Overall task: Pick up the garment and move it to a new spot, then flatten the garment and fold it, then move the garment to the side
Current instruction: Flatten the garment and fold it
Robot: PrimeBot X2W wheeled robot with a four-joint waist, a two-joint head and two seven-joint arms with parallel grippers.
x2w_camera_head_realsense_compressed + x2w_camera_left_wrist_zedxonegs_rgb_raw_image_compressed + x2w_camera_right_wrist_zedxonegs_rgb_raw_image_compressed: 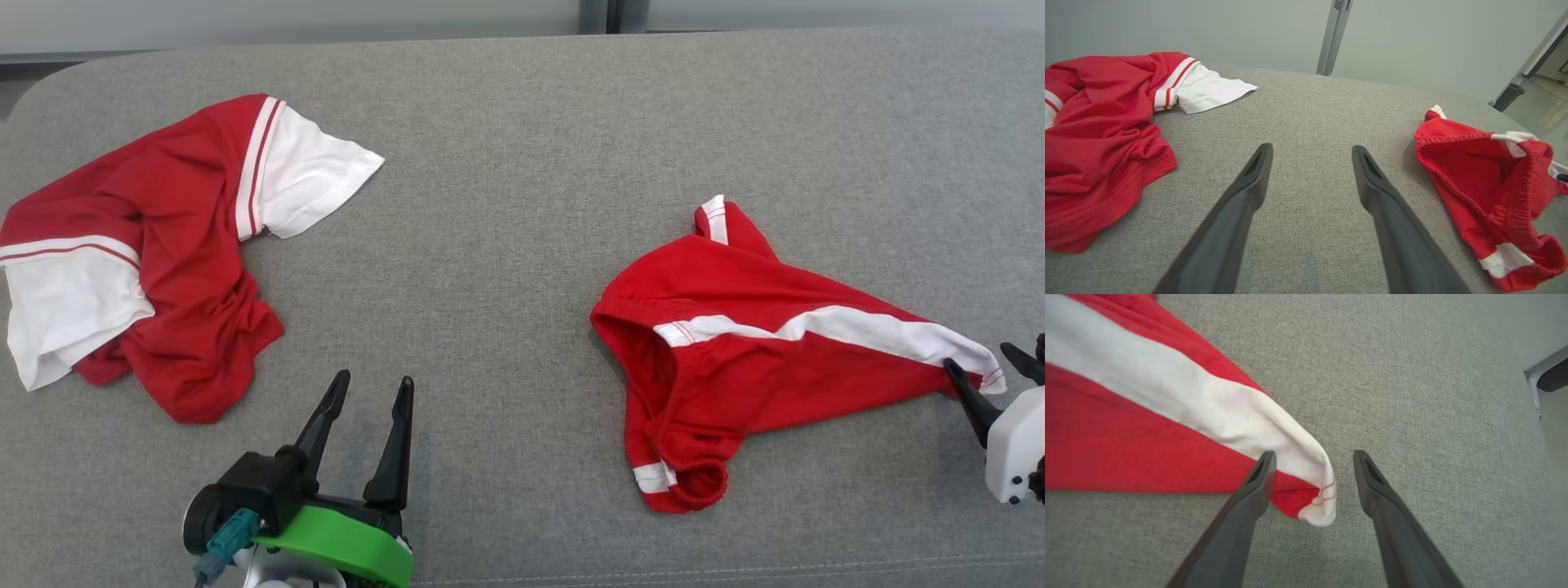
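Jaws wide apart on both, gripping nothing. One big grey cushion point(522, 122) underneath; on it two red-and-white clothes: one shirt point(163, 245) far left, one pair of shorts point(735, 351) right. Two grippers: left gripper point(374, 380) over bare grey, right gripper point(1313, 454) around the shorts' white tip.

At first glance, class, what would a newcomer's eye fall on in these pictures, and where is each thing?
Two bright red-and-white garments stand out on the grey fabric surface: a crumpled shirt at the left and a pair of shorts at the right. Next comes the right gripper, open, with the white-striped tip of the shorts' leg lying between its fingers. The left gripper is open over bare surface between the two garments.
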